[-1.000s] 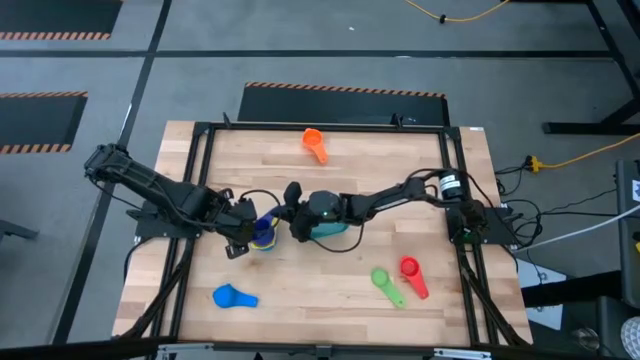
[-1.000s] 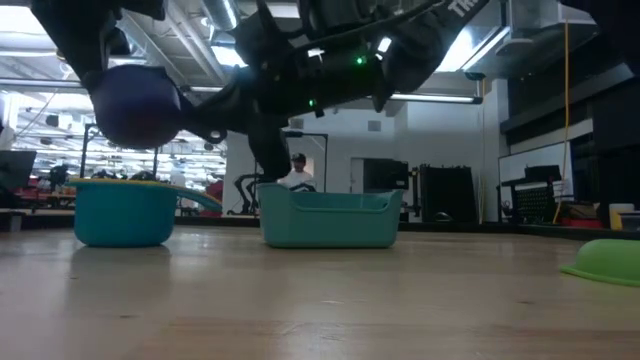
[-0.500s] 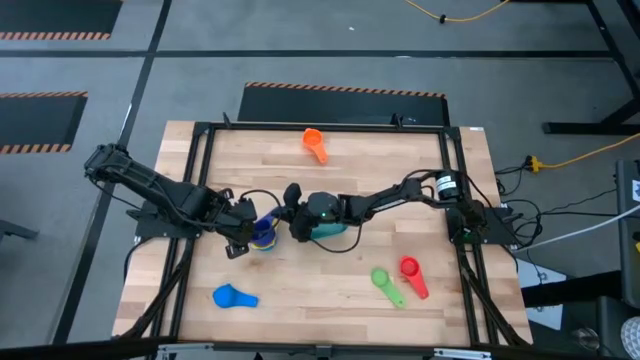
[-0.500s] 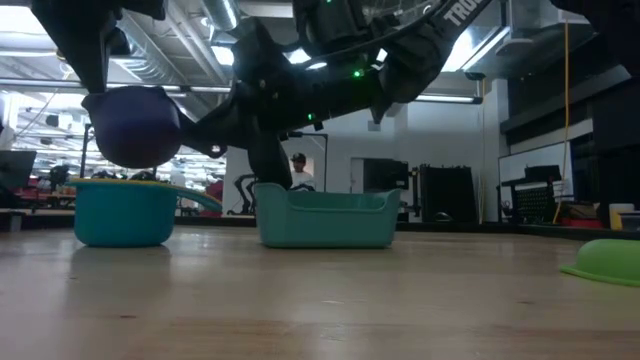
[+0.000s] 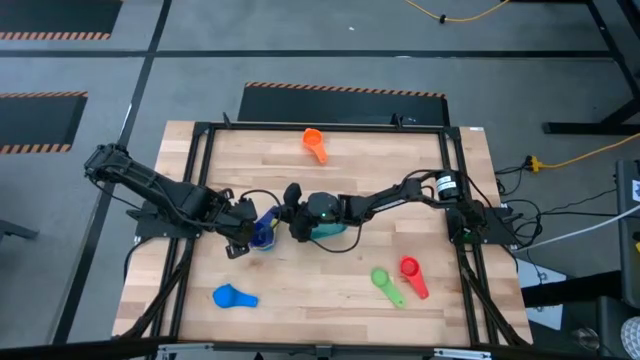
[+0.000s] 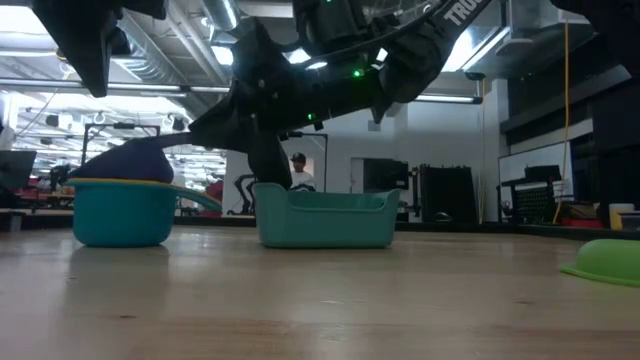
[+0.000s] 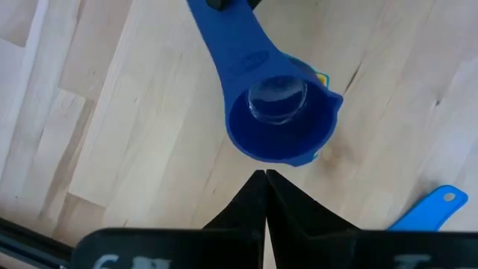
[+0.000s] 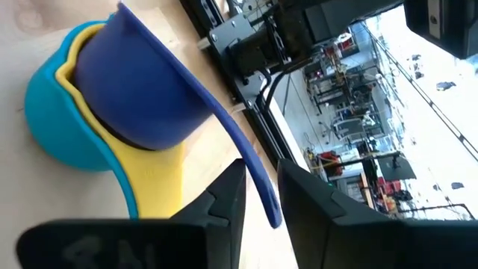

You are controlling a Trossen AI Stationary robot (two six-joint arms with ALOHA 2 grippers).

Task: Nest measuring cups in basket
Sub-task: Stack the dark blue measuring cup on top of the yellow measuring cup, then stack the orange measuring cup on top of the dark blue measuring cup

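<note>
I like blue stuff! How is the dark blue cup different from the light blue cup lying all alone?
The dark blue cup sits nested in a stack of cups; the lone light blue cup lies on the bare table. The dark one is between both robot hands; the light one is away from them. Both have short handles.

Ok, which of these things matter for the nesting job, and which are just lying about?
Job: teal basket; nested stack of cups; orange cup; green cup; red cup; loose light blue cup.
Lying about: yellow floor cable; striped floor mat.
</note>
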